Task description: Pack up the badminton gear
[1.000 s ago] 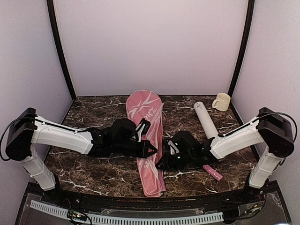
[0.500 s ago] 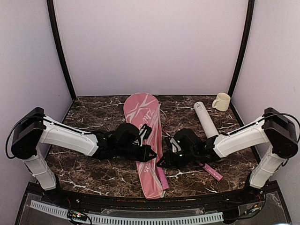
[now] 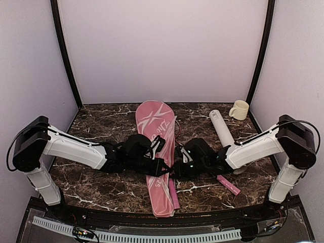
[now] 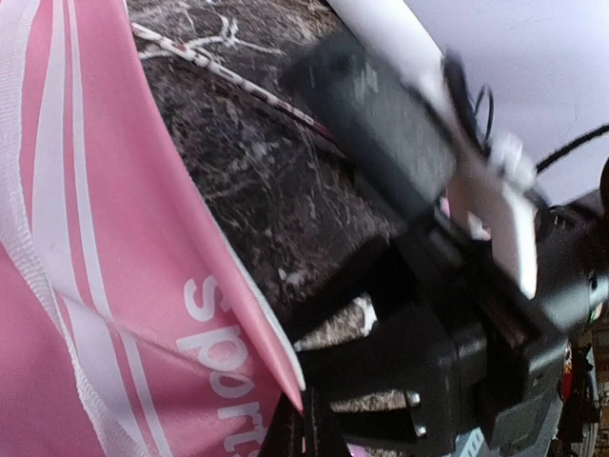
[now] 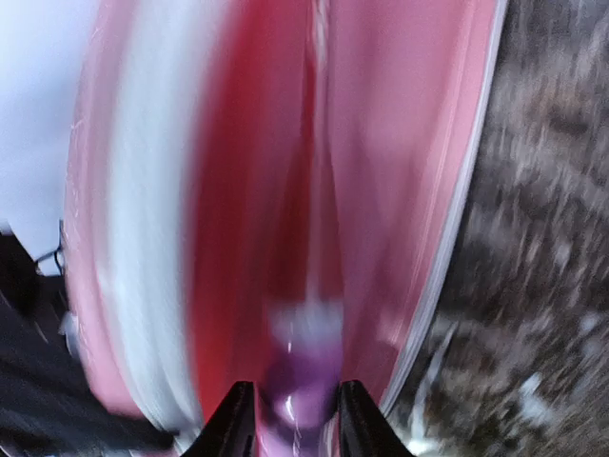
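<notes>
Claws: the left claw (image 4: 303, 433) is closed tight, pinching the right edge of the cover (image 3: 154, 131). The right claw (image 5: 293, 409) has its fingers a little apart with a pink handle (image 5: 303, 367) between them. That view is too blurred to tell whether they press on it.
Key relation: the cover lies between the two arms, long axis running far to near, round head end far. The left claw reaches over it from the left and the right claw meets it from the right, both about mid-length. I judge the next move has to follow that axis.
Cover: one, flat on the worktop (image 3: 101, 116), centre.
Racquets: two pink handles show. One lies along the cover's near right edge, probably the one at the right claw. A second handle (image 3: 230, 186) lies loose, nearer the right arm. A thin rim (image 3: 175, 126) shows just beside the cover's far right edge; the rest is hidden.
Tube (image 3: 223, 130): one, lying right of the cover, near end under the right arm.
Mug (image 3: 239, 109): one, upright, far right corner.
Shuttlecocks: none in view.
</notes>
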You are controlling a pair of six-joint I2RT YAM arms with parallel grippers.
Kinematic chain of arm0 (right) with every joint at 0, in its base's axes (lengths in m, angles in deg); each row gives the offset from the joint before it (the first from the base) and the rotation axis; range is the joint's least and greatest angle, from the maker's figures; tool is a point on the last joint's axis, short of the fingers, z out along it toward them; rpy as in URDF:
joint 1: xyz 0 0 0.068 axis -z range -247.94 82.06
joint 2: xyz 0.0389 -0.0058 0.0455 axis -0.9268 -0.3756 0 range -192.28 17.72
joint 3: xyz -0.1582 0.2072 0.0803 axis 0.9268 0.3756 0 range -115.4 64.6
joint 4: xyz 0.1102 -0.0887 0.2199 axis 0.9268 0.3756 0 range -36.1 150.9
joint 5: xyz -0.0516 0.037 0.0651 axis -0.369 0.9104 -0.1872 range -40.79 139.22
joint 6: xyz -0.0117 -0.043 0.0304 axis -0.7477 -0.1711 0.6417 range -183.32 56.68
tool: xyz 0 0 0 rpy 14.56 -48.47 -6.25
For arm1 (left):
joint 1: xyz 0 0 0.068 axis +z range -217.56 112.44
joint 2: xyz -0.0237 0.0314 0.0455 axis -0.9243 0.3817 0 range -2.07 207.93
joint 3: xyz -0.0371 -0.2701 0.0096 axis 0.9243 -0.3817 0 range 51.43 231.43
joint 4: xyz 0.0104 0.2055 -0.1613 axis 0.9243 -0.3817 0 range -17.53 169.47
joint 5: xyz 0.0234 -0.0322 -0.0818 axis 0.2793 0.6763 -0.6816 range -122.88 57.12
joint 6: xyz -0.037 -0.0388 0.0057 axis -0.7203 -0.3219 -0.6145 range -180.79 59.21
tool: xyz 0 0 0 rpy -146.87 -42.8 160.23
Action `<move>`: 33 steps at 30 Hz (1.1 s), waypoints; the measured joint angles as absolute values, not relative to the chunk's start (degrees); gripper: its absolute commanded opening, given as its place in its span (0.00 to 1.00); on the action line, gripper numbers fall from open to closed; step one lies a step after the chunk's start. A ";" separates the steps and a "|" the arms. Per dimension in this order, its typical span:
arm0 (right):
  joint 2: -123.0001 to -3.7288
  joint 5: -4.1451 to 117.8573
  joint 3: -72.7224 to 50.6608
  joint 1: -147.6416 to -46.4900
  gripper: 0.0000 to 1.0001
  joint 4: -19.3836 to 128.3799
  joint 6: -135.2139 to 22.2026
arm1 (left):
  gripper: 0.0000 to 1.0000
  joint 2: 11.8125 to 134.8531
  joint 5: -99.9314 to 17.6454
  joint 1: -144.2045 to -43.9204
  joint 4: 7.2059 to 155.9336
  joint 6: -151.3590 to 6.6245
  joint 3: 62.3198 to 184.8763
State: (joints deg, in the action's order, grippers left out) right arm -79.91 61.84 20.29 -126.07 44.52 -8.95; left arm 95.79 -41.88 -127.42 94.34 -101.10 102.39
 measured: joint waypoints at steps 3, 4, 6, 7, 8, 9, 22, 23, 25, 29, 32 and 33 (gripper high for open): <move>-79.84 57.99 18.91 -125.21 0.41 43.99 -9.80 | 0.00 95.49 -42.88 -128.62 92.61 -101.04 102.39; -79.75 56.79 18.71 -124.93 0.44 43.90 -10.02 | 0.00 95.27 -42.97 -128.95 91.72 -100.97 102.39; -79.06 54.71 18.43 -124.47 0.50 44.03 -10.74 | 0.00 94.92 -42.97 -129.34 90.30 -100.86 102.39; -78.57 53.95 18.43 -124.43 0.52 44.30 -10.81 | 0.00 94.63 -42.90 -129.36 89.36 -100.82 102.39; -77.90 53.16 18.43 -124.45 0.54 44.67 -11.05 | 0.00 94.33 -42.86 -129.34 88.66 -100.73 102.39; -77.11 52.33 18.43 -124.45 0.56 45.26 -11.33 | 0.00 94.06 -42.82 -129.34 88.20 -100.64 102.39; -71.32 45.10 20.07 -123.99 0.57 50.53 -12.67 | 0.00 89.30 -40.35 -129.10 81.97 -99.33 101.93; -71.89 45.10 20.07 -123.99 0.56 50.57 -12.71 | 0.00 89.28 -40.30 -129.06 81.84 -99.31 101.86; -73.57 45.10 20.05 -123.97 0.55 50.48 -13.02 | 0.00 89.28 -40.21 -129.06 81.42 -99.27 101.84; -77.55 45.77 20.03 -123.29 0.54 50.24 -13.41 | 0.00 89.26 -40.08 -129.06 81.03 -99.05 101.82; -79.56 46.43 19.57 -122.31 0.54 49.17 -13.72 | 0.00 89.19 -40.04 -129.06 81.01 -98.96 101.82; -80.06 46.60 18.89 -122.05 0.53 48.91 -13.83 | 0.00 89.17 -40.04 -129.06 81.01 -98.94 101.82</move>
